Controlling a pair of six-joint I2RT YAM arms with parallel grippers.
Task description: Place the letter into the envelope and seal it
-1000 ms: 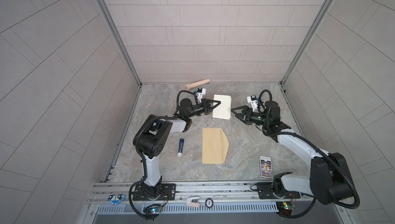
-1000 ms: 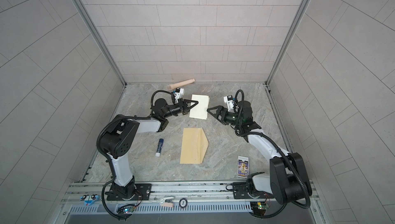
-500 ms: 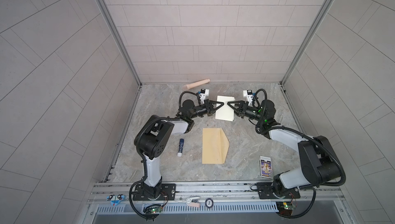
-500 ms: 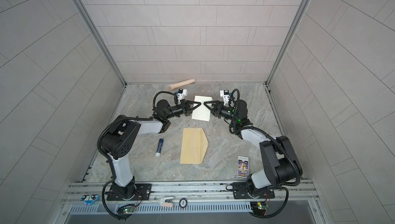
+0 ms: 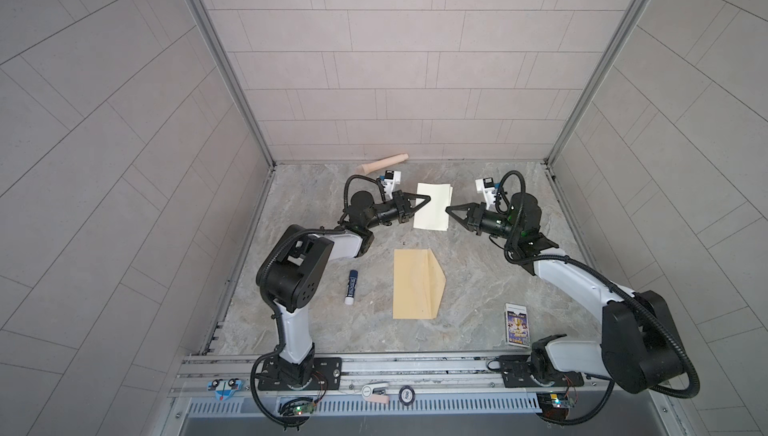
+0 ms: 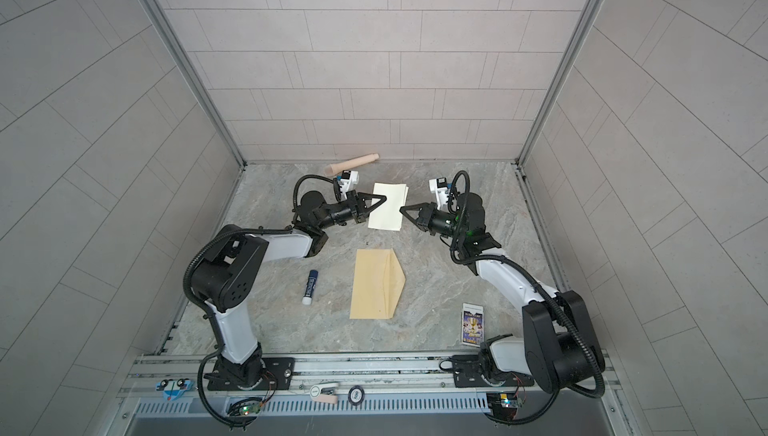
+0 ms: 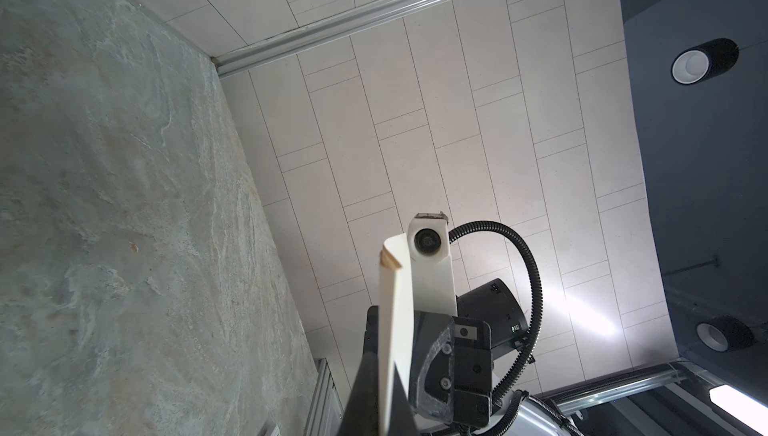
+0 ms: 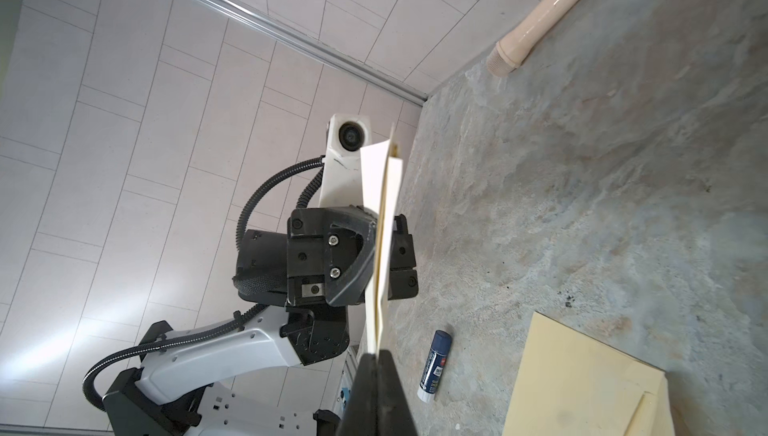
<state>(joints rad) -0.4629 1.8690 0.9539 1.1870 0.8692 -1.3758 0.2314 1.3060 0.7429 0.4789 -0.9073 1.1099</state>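
At the back of the table point(image 5: 478, 309), the letter point(image 5: 432, 215) is clamped from both sides.
The left gripper point(image 5: 427, 199) and right gripper point(image 5: 449, 209) are closed on its long edges; the envelope point(image 5: 415, 284) is laid in front, flap rightward.

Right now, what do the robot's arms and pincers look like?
The left arm and right arm match: white shells, bulky black joints, black ribbed cables. The left gripper and right gripper are black pointed triangular frames, each carrying a small white camera block.

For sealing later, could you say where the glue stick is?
In both top views, the glue stick lies left of centre, just left of the envelope.
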